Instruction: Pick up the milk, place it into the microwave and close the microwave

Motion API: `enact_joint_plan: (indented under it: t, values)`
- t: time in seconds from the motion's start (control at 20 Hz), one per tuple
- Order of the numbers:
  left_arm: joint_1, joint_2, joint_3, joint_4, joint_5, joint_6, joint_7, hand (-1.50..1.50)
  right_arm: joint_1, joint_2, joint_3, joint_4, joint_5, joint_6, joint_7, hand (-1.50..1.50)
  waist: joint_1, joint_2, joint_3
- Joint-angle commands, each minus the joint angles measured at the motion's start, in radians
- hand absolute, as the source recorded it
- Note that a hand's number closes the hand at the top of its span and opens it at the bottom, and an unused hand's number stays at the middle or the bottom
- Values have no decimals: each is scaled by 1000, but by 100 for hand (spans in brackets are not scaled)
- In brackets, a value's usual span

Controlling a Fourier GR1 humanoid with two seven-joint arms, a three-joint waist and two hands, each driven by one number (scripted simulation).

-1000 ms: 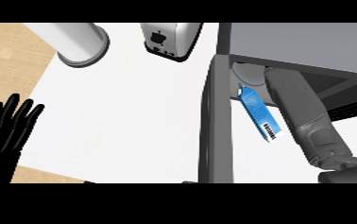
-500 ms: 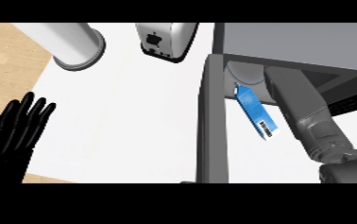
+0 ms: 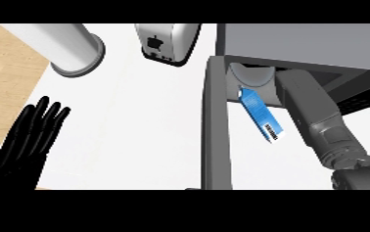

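left hand sits at the lower left of the head view, over the edge where the white counter meets the wood surface. fingers straight and pointing up, slightly fanned, holding nothing and touching nothing that shows.

right forearm runs from the lower right up into the open front of the microwave. the right hand itself is hidden inside the cavity, so can't tell whether its fingers are curled or straight.

milk: blue carton with a white label end, tilted, lying along the left side of the right forearm at the microwave opening, just right of the open microwave door. its top end is at a grey round part inside the cavity. can't tell if anything grips it.

door stands open, edge-on, running down toward the bottom of the view.

behind: a grey cylinder at upper left, a toaster just left of the microwave.
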Motion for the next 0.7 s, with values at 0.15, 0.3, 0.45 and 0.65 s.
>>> enact_joint_plan:
  t: [0.15,0.3,0.45,0.65]
  values:
    - [8,-10,-38,-30,-11,21,29,-150,33,-1,-29,33,-22,51,-63,-150,-21,-12,-1]
    - [16,-10,-69,17,-35,16,-3,-150,57,36,-45,25,-39,60,-126,-150,-38,-18,-2]
    - [-7,-10,-99,37,-50,29,14,-150,74,30,-65,27,-64,159,-152,-150,-56,-24,-2]
    - [32,-4,-117,60,-54,-18,3,-150,118,35,-72,40,-73,230,-181,-150,-68,-32,-3]
